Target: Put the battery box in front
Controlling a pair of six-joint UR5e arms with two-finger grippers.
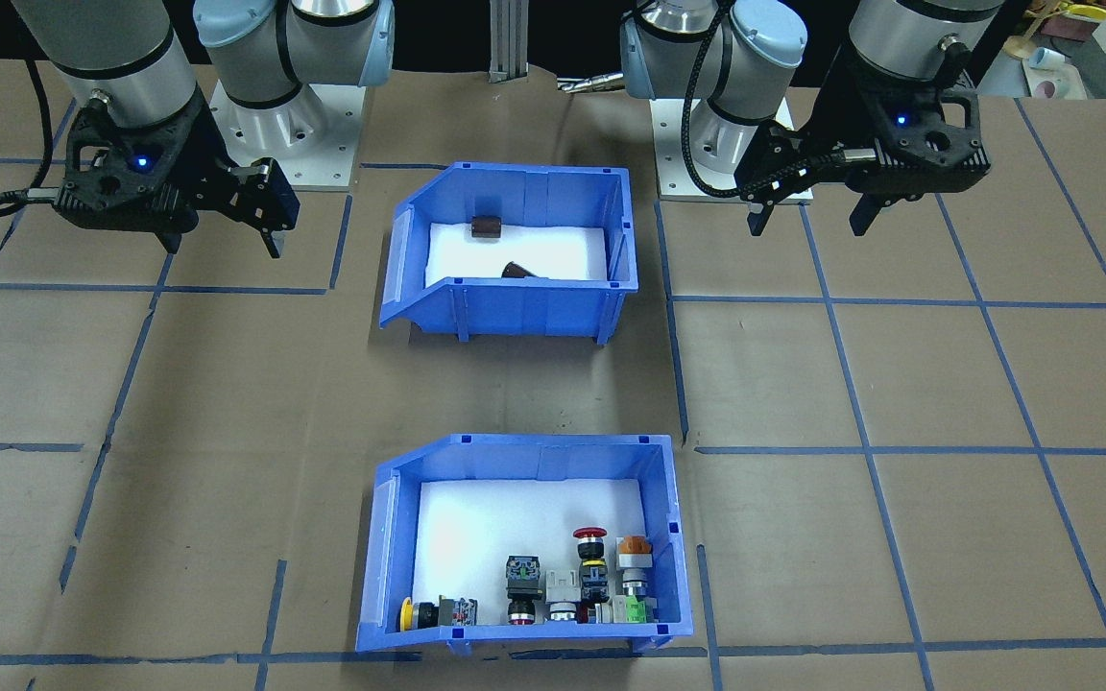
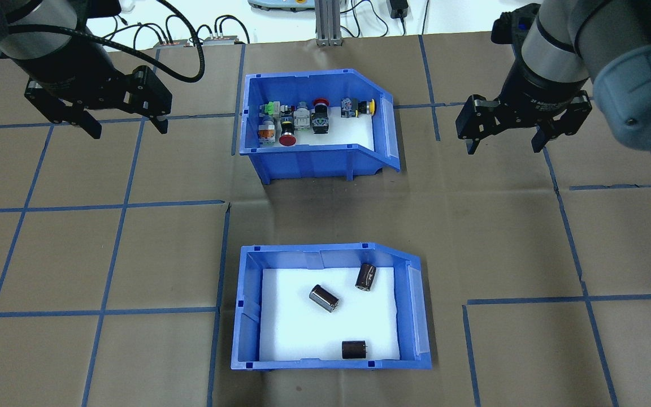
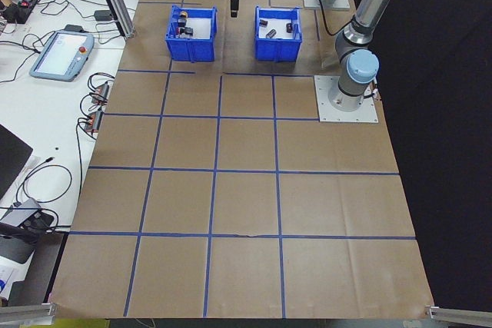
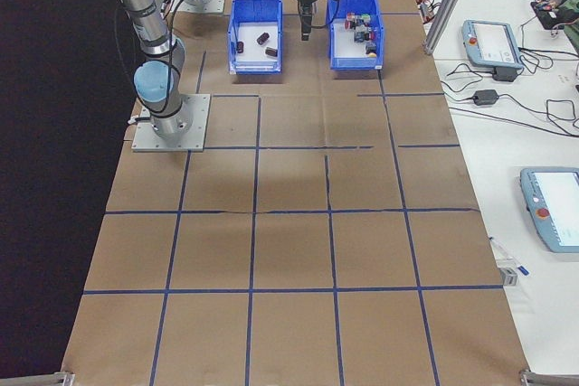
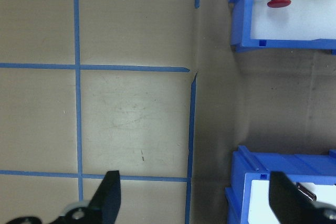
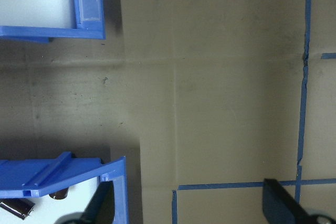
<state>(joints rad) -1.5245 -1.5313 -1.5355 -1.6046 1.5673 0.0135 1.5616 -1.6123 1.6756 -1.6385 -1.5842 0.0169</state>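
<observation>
Blue plastic battery box [image 2: 330, 350], white-lined, three dark brown cylinders [image 2: 324, 298], nearest robot on brown paper-covered bench [image 2: 133, 254]. Left claw [image 2: 124, 124] and right claw [image 2: 503, 144]: both spread apart, empty.

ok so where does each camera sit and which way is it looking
Front-facing: across the table, facing the robot; both arm bases, battery box behind switch bin.
Overhead: behind the robot, looking forward; left claw, right claw.
Side views: table ends, looking along it.
Wrist views: looking down, each seeing corners of both bins.
</observation>
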